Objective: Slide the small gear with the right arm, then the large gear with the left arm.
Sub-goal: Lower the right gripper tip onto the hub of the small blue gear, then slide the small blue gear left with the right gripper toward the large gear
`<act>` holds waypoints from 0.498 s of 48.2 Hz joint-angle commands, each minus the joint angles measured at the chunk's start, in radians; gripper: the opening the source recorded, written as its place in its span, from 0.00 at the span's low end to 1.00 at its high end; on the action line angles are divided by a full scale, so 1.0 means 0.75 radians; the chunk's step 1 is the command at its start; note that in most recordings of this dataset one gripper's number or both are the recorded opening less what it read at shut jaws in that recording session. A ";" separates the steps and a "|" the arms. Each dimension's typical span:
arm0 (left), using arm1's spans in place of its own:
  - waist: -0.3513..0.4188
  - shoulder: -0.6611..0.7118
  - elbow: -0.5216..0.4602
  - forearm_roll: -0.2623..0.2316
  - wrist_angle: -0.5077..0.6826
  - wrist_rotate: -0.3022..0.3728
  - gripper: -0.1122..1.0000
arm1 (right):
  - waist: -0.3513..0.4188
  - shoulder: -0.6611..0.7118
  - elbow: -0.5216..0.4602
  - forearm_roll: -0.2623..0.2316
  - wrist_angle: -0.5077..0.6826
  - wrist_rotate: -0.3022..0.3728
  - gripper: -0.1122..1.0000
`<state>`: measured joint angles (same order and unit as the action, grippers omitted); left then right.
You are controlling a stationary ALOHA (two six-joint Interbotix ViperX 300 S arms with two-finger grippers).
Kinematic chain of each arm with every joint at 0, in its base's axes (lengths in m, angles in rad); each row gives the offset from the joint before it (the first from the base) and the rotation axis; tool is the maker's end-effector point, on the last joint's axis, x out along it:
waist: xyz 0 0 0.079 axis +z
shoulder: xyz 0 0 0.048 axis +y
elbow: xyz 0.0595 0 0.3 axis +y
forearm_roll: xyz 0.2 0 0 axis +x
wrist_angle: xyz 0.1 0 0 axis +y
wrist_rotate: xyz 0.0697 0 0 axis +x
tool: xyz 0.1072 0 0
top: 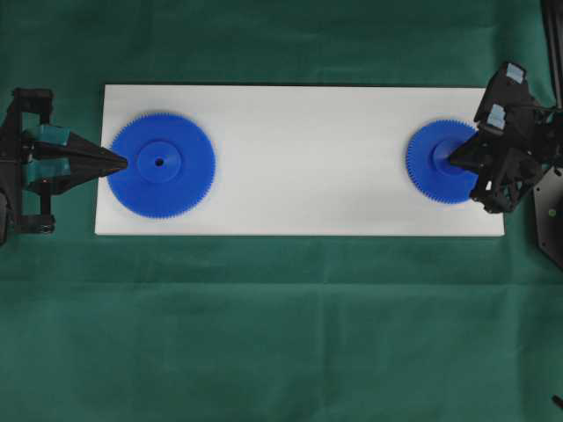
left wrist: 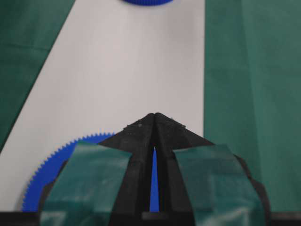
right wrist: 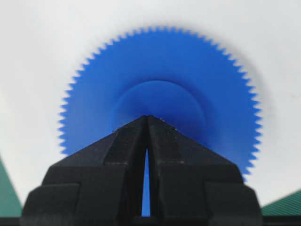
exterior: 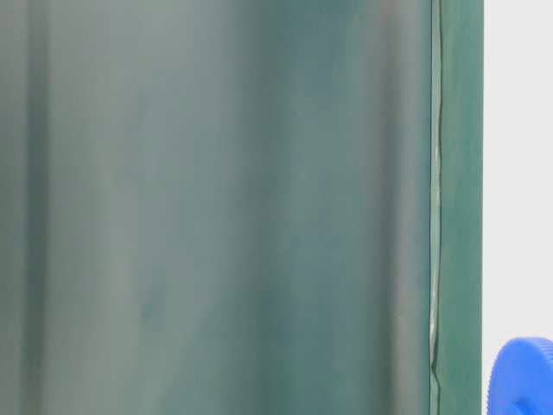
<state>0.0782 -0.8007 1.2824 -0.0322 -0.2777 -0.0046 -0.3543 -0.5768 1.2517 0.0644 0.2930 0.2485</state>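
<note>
Table-level cam: I get just a sliver of a blue gear (exterior: pixel 521 378), cut off at the frame edge, can't tell which one. Left wrist: large gear (left wrist: pixel 51 169) mostly hidden under left gripper (left wrist: pixel 154 116). Right wrist: small gear (right wrist: pixel 160 94) blurry, hub partly covered by right gripper (right wrist: pixel 147 117).

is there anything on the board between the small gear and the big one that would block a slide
Nothing visible. The white board is bare between the small gear and the large gear. The right hand is shut with its tip at the small gear's hub.
</note>
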 commanded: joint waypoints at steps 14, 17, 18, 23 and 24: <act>0.006 0.008 -0.012 -0.002 0.010 0.000 0.10 | -0.051 0.016 -0.029 -0.018 -0.004 0.000 0.55; 0.006 0.006 -0.012 -0.002 0.012 0.000 0.10 | -0.051 0.031 -0.031 -0.022 -0.002 0.000 0.55; 0.006 0.008 -0.012 -0.002 0.012 0.000 0.10 | -0.051 0.037 -0.033 -0.018 -0.002 0.000 0.55; 0.006 0.008 -0.012 -0.002 0.012 0.000 0.10 | -0.051 0.067 -0.041 -0.018 0.006 0.000 0.55; 0.006 0.008 -0.012 -0.002 0.012 0.000 0.10 | -0.051 0.074 -0.041 -0.018 0.010 0.000 0.55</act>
<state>0.0798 -0.7992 1.2824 -0.0322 -0.2638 -0.0031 -0.3881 -0.5384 1.2395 0.0522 0.2961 0.2470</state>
